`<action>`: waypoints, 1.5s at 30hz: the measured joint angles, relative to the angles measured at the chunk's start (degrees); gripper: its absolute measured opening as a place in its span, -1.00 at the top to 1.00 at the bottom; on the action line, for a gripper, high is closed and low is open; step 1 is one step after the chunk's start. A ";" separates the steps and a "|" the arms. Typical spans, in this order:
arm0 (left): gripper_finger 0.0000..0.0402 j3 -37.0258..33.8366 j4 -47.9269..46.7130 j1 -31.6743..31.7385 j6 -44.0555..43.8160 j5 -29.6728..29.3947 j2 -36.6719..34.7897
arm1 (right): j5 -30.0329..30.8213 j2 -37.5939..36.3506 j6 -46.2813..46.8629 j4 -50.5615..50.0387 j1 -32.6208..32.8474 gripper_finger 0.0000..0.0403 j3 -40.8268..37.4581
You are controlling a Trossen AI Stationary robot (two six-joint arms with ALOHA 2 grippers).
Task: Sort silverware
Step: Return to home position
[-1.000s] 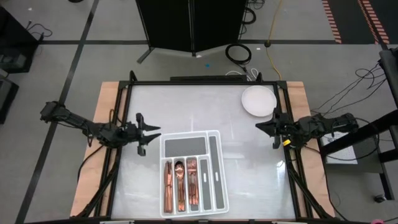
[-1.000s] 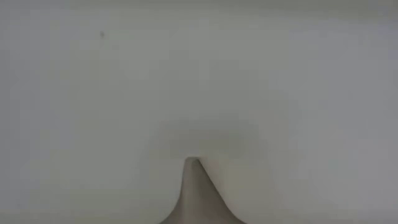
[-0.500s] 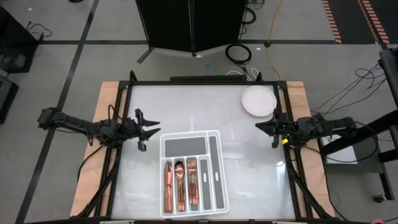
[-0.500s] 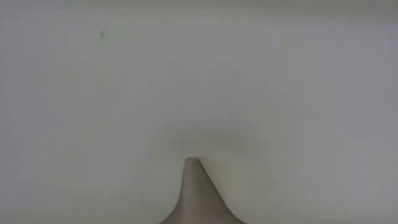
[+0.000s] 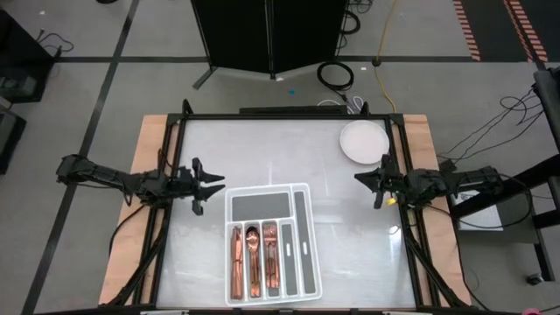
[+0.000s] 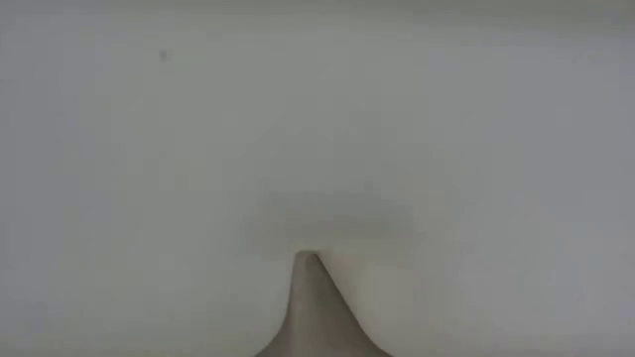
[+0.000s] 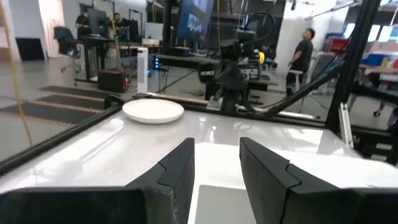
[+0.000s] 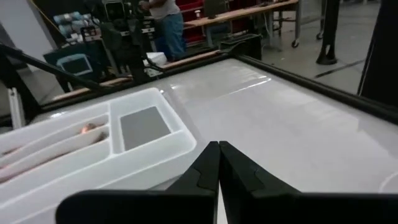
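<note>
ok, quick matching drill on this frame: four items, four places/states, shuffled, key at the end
Items:
1. silverware
2. plate
3. left end effector
4. right end effector

Places/states:
A. shut, by the right edge of the table
B. lying in three long slots on the left of the tray
C. on the table's right side, well apart from the tray
D. open, just left of the tray

Pairs: 1-B, 2-C, 3-D, 4-A
</note>
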 joint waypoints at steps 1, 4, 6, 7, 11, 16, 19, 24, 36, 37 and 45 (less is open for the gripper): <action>0.36 0.01 0.01 0.01 -0.99 -0.03 0.10 | 0.02 -0.01 -0.64 -0.01 -0.15 1.00 0.00; 0.36 0.00 -0.85 0.00 -3.17 1.06 0.11 | 0.03 0.01 -3.96 -0.02 -0.42 1.00 0.00; 0.36 0.00 -1.46 0.00 -4.19 2.29 0.20 | 0.23 0.09 -6.95 -0.04 -0.42 1.00 0.00; 0.36 0.00 -1.87 0.00 -4.59 2.42 0.20 | 0.56 0.12 -7.21 -0.01 -0.42 1.00 0.00; 0.36 0.00 -3.63 0.00 -4.74 1.53 0.20 | 1.18 0.16 -7.47 -0.06 -0.42 1.00 0.00; 0.36 -0.02 -8.31 0.00 -4.81 1.63 0.20 | 1.09 0.16 -7.45 -0.08 -0.40 1.00 0.00; 0.36 -0.04 -9.42 0.00 -6.11 1.71 0.20 | 1.10 0.16 -7.82 -0.08 -0.38 1.00 0.00; 0.36 -0.04 -9.61 0.00 -6.14 1.89 0.20 | 1.09 0.16 -7.86 -0.08 -0.38 1.00 0.00; 0.36 -0.07 -9.66 0.00 -6.16 1.91 0.20 | 1.09 0.16 -7.87 -0.10 -0.38 1.00 0.00; 0.36 -0.07 -9.66 0.00 -6.16 1.91 0.20 | 1.09 0.16 -7.89 -0.10 -0.38 1.00 0.00; 0.36 -0.09 -9.66 0.00 -6.16 1.91 0.20 | 1.10 0.16 -7.89 -0.10 -0.38 1.00 0.00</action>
